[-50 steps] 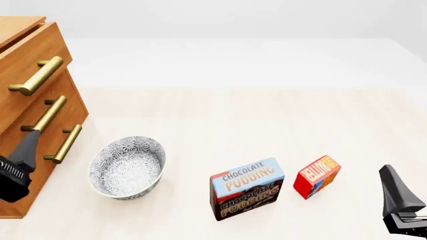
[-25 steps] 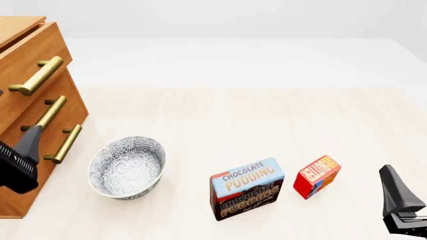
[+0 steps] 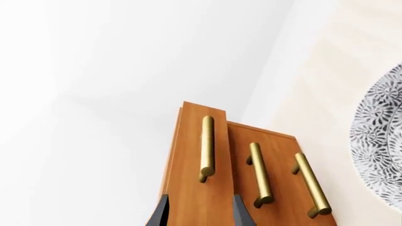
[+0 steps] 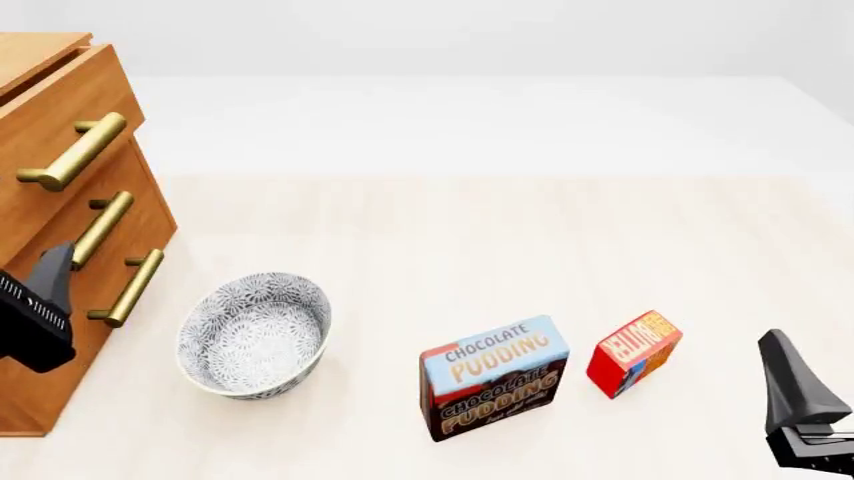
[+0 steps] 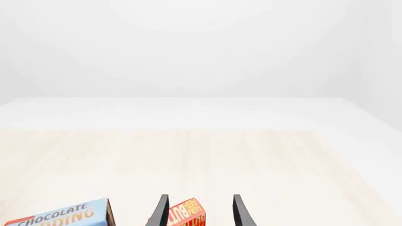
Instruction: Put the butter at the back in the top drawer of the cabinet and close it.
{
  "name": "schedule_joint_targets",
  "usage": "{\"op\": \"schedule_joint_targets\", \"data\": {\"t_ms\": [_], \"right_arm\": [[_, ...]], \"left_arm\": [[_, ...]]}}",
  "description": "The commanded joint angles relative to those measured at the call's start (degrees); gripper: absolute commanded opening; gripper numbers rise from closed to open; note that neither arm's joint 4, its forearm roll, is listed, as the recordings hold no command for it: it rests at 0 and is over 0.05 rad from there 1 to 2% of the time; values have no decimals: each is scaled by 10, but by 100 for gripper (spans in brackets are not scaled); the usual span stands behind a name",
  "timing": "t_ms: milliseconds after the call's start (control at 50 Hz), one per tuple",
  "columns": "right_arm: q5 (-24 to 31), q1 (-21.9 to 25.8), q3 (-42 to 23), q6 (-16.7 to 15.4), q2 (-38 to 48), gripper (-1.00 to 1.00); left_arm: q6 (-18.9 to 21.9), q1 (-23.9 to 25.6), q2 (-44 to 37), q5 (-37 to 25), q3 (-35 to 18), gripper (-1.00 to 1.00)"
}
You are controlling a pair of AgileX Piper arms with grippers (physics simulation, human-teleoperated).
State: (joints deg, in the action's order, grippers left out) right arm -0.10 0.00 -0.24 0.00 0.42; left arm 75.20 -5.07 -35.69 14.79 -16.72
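Before the cabinet [image 4: 67, 120], the left gripper [image 3: 199, 214] points at its drawers — fingers apart, like the right gripper [image 5: 199, 214].

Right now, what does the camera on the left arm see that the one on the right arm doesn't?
Only the left wrist view shows the cabinet with its three brass handles, the top drawer standing slightly proud of the two below, and part of the patterned bowl. Only the right wrist view shows the butter, which appears between that gripper's fingers, and a corner of the Chocolate Pudding box. Both show pale tabletop, white background and their own open gripper: the left gripper and the right gripper.
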Motion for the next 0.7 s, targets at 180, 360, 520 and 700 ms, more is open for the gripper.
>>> {"op": "schedule_joint_targets", "data": {"t_ms": [180, 360, 520, 700], "right_arm": [[0, 0, 0, 0, 0, 100], [0, 0, 0, 0, 0, 100], [0, 0, 0, 0, 0, 100], [0, 0, 0, 0, 0, 100]], "left_arm": [[-5, -9, -39, 16, -11, 100], [-13, -11, -58, 26, -14, 100], [-12, -15, -74, 40, -14, 100], [-18, -20, -97, 42, -24, 100]]}}
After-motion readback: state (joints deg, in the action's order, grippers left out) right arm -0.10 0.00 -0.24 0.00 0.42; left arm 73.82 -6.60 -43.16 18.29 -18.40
